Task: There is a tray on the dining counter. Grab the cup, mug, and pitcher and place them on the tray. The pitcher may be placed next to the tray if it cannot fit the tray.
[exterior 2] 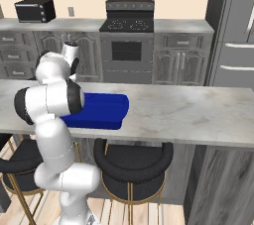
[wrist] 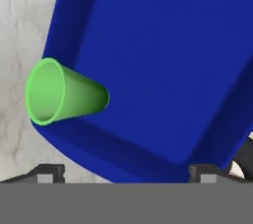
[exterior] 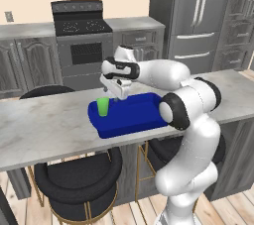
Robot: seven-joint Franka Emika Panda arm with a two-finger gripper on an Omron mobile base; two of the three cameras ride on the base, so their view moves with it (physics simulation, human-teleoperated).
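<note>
Cup stands upright in the tray at its left end. Tool hovers just above-right of it, jaws apart, empty. Next move: lift clear, straight up.

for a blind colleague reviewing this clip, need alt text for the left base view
A small green cup stands upright at the left end of a deep blue tray on the marble dining counter. The white arm's open tool hovers just above and beside the cup, holding nothing. Black stools stand below; a stove and cabinets line the back wall.
</note>
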